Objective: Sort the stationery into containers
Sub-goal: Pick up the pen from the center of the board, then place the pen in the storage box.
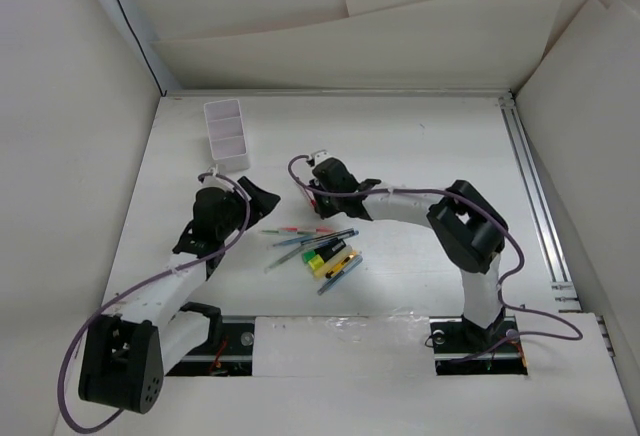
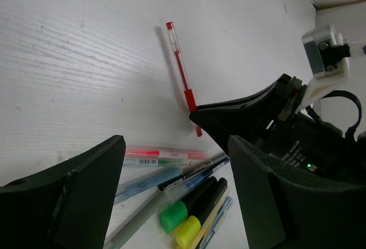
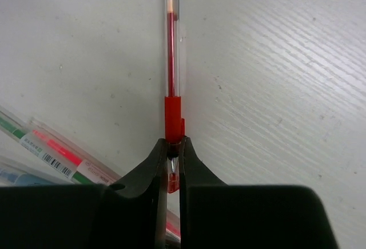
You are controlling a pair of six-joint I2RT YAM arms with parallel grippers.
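A red pen lies flat beside the pen pile; the white divided box stands apart.

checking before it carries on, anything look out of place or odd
Nothing damaged or spilled. One thin red pen lies apart from the loose pen pile, its red end pinched by the right gripper.

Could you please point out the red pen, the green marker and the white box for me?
red pen [image 2: 180,66], left wrist view, on its clear barrel.
green marker [image 2: 171,217], left wrist view, on its cap.
box [image 1: 228,136], top external view, on its middle compartment.
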